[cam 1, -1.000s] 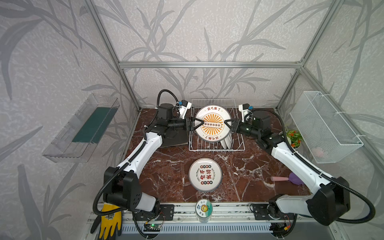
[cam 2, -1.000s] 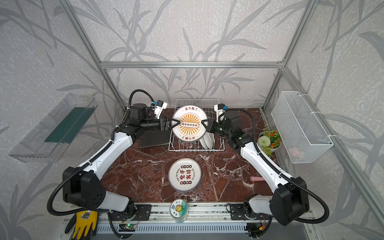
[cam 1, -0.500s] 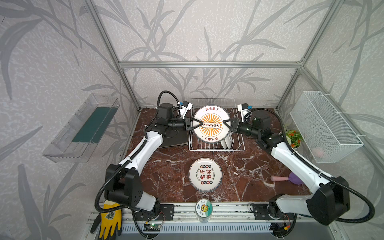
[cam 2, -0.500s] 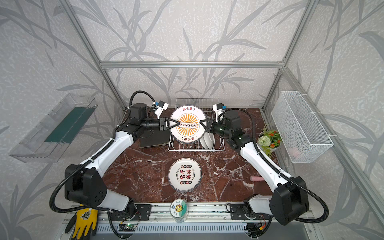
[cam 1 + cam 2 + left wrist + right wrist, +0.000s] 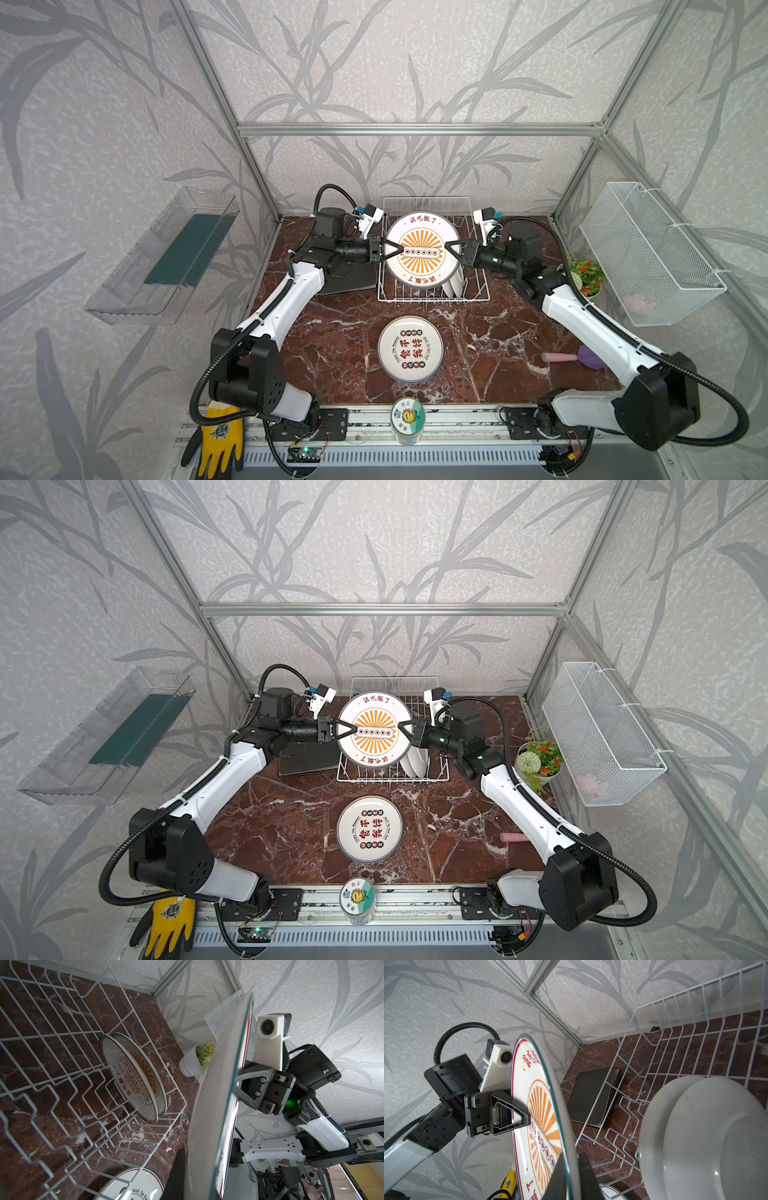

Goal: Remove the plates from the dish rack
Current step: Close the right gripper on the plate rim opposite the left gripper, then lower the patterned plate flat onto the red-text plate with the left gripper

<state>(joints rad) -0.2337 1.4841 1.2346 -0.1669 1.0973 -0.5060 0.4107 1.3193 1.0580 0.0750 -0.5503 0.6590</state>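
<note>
Orange-sunburst plate (image 5: 420,232): left fingers (image 5: 399,249) horizontal, clamping rim; right fingers (image 5: 449,247) opposite, grip unclear.

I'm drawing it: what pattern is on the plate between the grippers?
The round plate shows an orange sunburst with red characters; clearest in a top view.

Grey leaf-patterned walls (image 5: 415,62), aluminium frame (image 5: 415,129), red-brown marble tabletop (image 5: 332,332)

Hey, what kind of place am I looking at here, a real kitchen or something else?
Likely a lab cell staged as a kitchen counter: wallpapered panels in an aluminium frame, two robot arms bolted to a front rail, and a wire dish rack on a marble-look tabletop.
</note>
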